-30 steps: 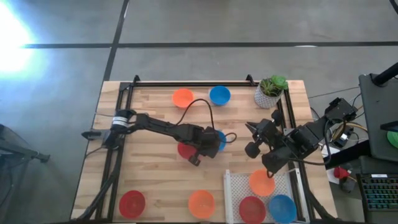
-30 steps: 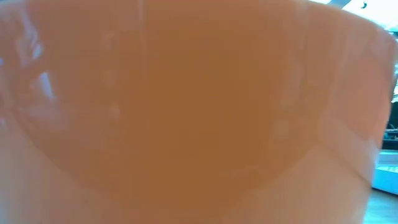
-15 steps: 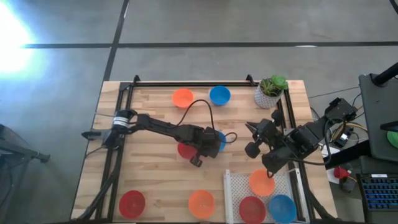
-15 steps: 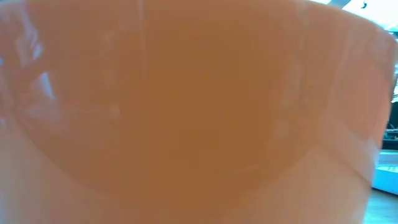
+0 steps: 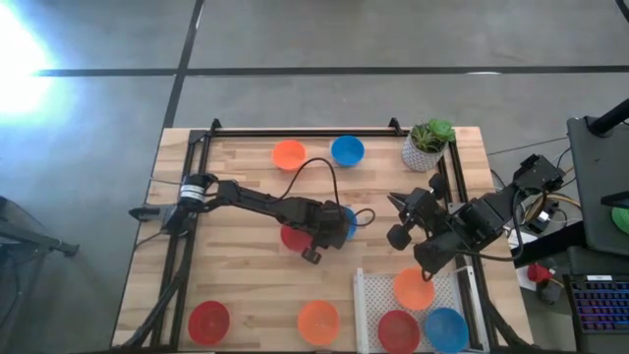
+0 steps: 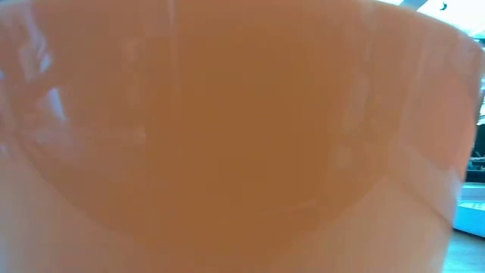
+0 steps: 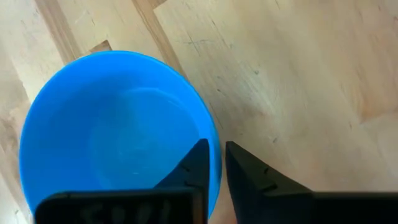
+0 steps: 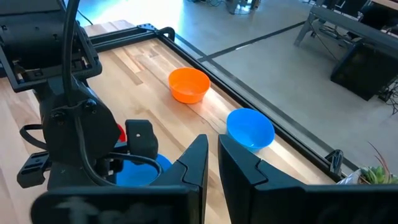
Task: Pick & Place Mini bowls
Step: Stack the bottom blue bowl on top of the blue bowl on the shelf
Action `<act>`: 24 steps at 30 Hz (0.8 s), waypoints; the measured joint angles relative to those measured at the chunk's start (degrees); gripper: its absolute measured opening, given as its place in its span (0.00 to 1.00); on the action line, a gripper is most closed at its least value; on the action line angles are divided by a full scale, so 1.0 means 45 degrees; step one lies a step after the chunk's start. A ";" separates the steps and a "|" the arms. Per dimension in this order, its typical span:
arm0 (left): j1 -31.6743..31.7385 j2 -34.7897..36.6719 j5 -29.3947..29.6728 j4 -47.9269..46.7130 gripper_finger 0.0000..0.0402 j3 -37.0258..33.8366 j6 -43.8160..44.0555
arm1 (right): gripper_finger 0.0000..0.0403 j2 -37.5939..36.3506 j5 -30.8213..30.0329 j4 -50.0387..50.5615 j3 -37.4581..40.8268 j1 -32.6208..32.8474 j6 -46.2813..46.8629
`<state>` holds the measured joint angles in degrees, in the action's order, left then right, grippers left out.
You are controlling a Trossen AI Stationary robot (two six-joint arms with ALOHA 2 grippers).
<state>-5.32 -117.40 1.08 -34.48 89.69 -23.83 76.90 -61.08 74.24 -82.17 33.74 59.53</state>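
Observation:
A blue mini bowl [image 7: 112,137] stands upright on its base on the wooden table [image 5: 236,275], near the middle. My left gripper [image 7: 216,144] [image 5: 334,224] points steeply down over it, slightly open. One finger is inside the bowl and one outside, at the rim nearest the table's front left corner. A red mini bowl [image 5: 292,237] lies partly under the left arm. My right gripper [image 8: 212,140] [image 5: 401,205] hangs shut and empty above the table's right half. An orange bowl [image 6: 227,136] fills the low view. My left gripper straddles the blue bowl's rim [image 7: 210,127] from above, one finger [image 7: 196,165] inside the bowl and the other [image 7: 249,177] outside. Whether either finger touches the wall cannot be told. The bowl rests on the table.
An orange bowl [image 5: 289,153] and a blue one [image 5: 347,150] stand near the far edge beside a potted plant [image 5: 428,143]. A white tray [image 5: 369,295] at the near right holds orange, red and blue bowls. A red bowl [image 5: 208,321] and an orange one [image 5: 317,321] stand near the front edge.

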 joint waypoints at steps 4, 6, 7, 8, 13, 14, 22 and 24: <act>0.0000 0.0000 0.0005 0.0034 0.16 0.0000 -0.0011 | 0.08 0.0000 -0.0001 -0.0001 0.0000 0.0000 0.0005; 0.0000 0.0033 0.0005 0.0033 0.17 0.0000 -0.0004 | 0.08 0.0000 0.0001 0.0000 0.0000 0.0000 0.0005; 0.0000 0.0074 0.0005 -0.0014 0.17 0.0009 0.0035 | 0.08 0.0000 -0.0001 -0.0005 0.0000 0.0000 0.0005; 0.0000 0.0118 0.0005 -0.0165 0.17 0.0073 0.0055 | 0.08 0.0000 -0.0001 0.0000 0.0000 0.0000 0.0005; 0.0000 0.0639 0.0010 -0.0377 0.17 0.0276 0.0057 | 0.08 0.0000 0.0004 0.0000 0.0000 0.0000 0.0050; -0.0004 0.0822 0.0026 -0.0422 0.17 0.0277 0.0057 | 0.08 0.0000 0.0011 0.0000 0.0000 0.0000 0.0102; -0.0029 0.2959 0.1009 -0.1645 0.17 0.0218 0.1101 | 0.08 0.0010 0.0984 0.0012 0.0143 -0.0015 0.0811; -0.0045 0.3602 0.1213 -0.1949 0.17 0.0159 0.1428 | 0.08 0.0015 0.1062 0.0009 0.0341 -0.0010 0.1131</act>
<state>-5.52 -101.19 6.54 -43.25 90.41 -17.40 76.97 -56.29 74.28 -80.64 33.69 64.62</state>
